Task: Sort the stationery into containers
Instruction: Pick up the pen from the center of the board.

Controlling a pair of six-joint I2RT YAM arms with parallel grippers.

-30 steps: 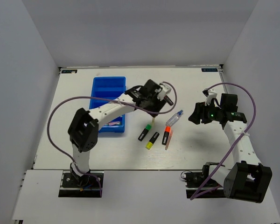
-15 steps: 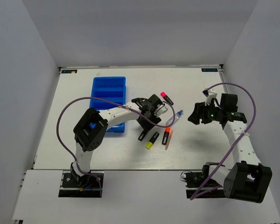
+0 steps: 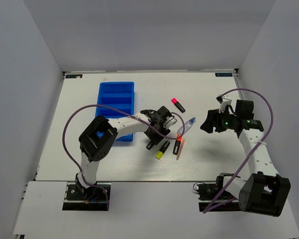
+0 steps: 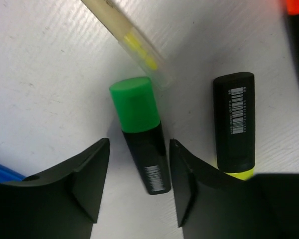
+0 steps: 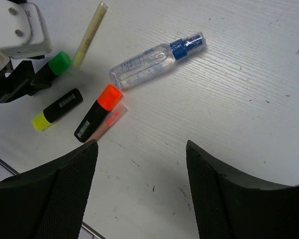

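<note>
Left end effector (image 4: 138,148) has come down over the green highlighter (image 4: 140,127), jaws wide astride it, readying another sorting pick

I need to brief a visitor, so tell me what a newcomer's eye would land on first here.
The bright blue tray on the left of the table stands out first. Next comes the left gripper, open, straddling the green-tipped highlighter at mid-table, beside the yellow-tipped highlighter, the orange-tipped highlighter and the clear tube. The pink-tipped highlighter lies alone farther back.
</note>
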